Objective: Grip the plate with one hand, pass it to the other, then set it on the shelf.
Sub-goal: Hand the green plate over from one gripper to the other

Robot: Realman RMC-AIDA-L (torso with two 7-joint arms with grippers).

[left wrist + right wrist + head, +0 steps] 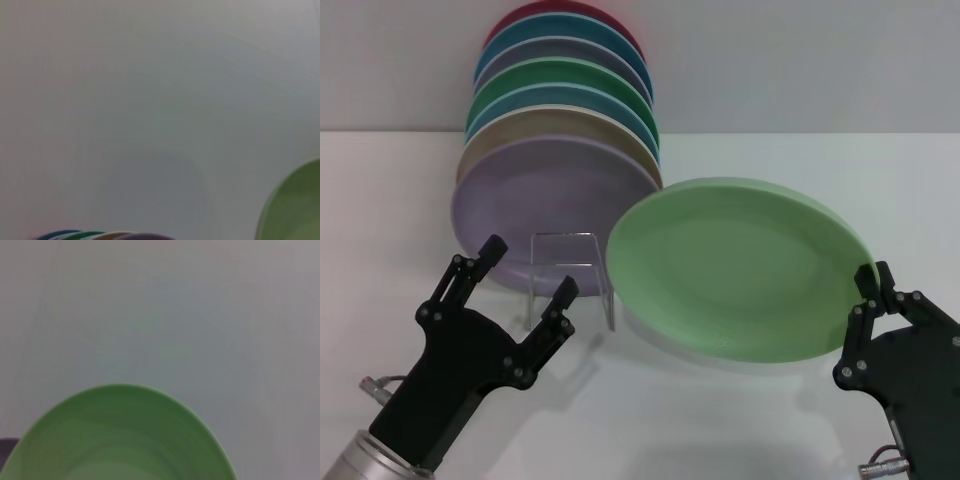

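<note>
Black fingers of the right gripper (pixel 873 285), lower right of the head view, are clamped on the rim of the mint-green plate (pixel 740 265), tilted at centre right. Lower left, the left gripper (pixel 525 275) stands spread apart before the clear shelf (pixel 568 262). The handover looks pending; next, the left should close on the plate's near rim.

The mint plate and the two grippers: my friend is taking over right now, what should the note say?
Right gripper: shut on the mint plate at its right edge, holding it tilted above the table.
Left gripper: open, empty, low in front of the clear shelf, apart from the plate.
Stack of coloured plates leans behind the shelf.
Done: plate gripped.
Left: pass it to the left gripper, then set it on the shelf.
</note>
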